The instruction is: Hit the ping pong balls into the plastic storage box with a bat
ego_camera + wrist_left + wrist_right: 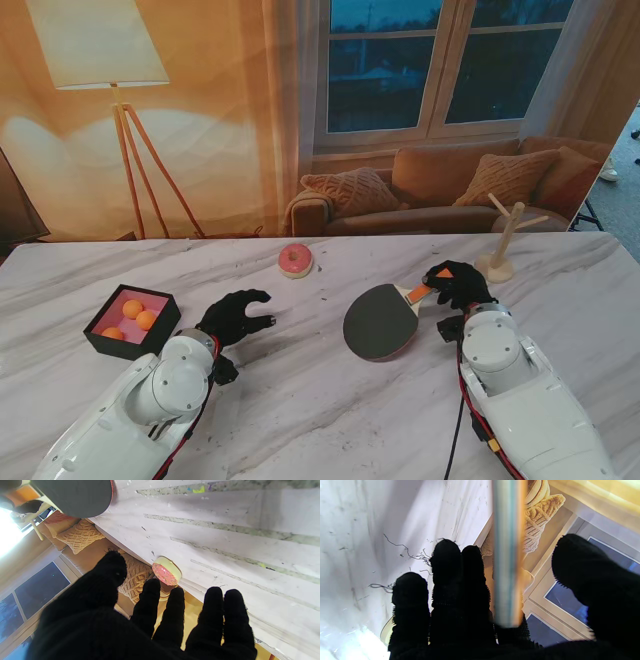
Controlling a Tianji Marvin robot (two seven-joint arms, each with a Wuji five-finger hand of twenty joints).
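Note:
A black storage box with a pink inside stands at the left of the table and holds three orange ping pong balls. The bat, black face up, is held up over the table's middle; its blade also shows in the left wrist view. Its orange and white handle is in my right hand. In the right wrist view the handle runs between my straight fingers and the spread thumb, which stands apart from it. My left hand hovers open just right of the box, fingers spread and holding nothing.
A pink-iced doughnut lies near the table's far edge, ahead of my left hand and seen as the doughnut there. A small wooden branch stand rises just beyond my right hand.

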